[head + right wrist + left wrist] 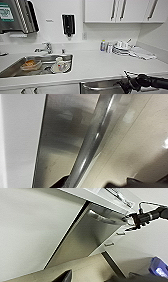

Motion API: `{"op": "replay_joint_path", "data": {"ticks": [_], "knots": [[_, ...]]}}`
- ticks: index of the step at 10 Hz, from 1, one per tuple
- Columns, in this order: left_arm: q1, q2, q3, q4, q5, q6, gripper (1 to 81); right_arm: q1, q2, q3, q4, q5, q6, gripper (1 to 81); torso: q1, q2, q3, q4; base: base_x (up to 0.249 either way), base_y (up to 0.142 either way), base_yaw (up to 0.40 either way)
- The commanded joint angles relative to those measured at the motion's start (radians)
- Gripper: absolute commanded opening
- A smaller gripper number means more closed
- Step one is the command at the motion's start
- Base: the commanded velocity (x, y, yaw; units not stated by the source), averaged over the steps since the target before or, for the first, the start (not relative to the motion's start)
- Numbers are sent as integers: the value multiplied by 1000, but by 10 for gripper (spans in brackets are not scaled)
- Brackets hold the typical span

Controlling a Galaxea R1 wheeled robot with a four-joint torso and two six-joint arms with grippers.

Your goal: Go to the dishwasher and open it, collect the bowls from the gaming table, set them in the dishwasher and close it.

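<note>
The dishwasher (pixel 100 88) sits under the white counter, its brushed steel front low in the head view. Its steel bar handle (pixel 105 86) runs along the top edge. My right gripper (pixel 126 85) reaches in from the right and is at that handle's right end. The left wrist view shows the steel front (pixel 85 240) from the side, with the right gripper (pixel 133 219) against the handle (pixel 105 217). In the right wrist view the handle bar (pixel 92 141) passes very close in front of the steel door (pixel 60 131). The bowls and the gaming table are out of view.
A steel sink (pixel 15 67) with dishes in it and a tap (pixel 47 47) lie at the left. White plates and cups (pixel 122 47), a small bottle (pixel 102 45) and a cloth (pixel 142 53) stand at the back right. White drawers (pixel 110 244) flank the dishwasher.
</note>
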Motion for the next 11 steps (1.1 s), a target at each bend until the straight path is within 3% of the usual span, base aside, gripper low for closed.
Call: {"op": "replay_joint_path", "data": {"ticks": [1,4,7,11], "knots": [[-65,-47,22,25,10,6,811,127,40,-35,-60,-62,70,811,0,0,0,0,0,0,0],[-65,-44,22,25,12,6,811,127,68,-81,-63,-142,116,811,0,0,0,0,0,0,0],[-65,-38,22,27,15,10,811,128,71,-80,-117,-238,191,811,0,0,0,0,0,0,0],[-65,-32,22,27,15,12,811,113,72,-72,-126,-299,306,811,0,0,0,0,0,0,0]]}}
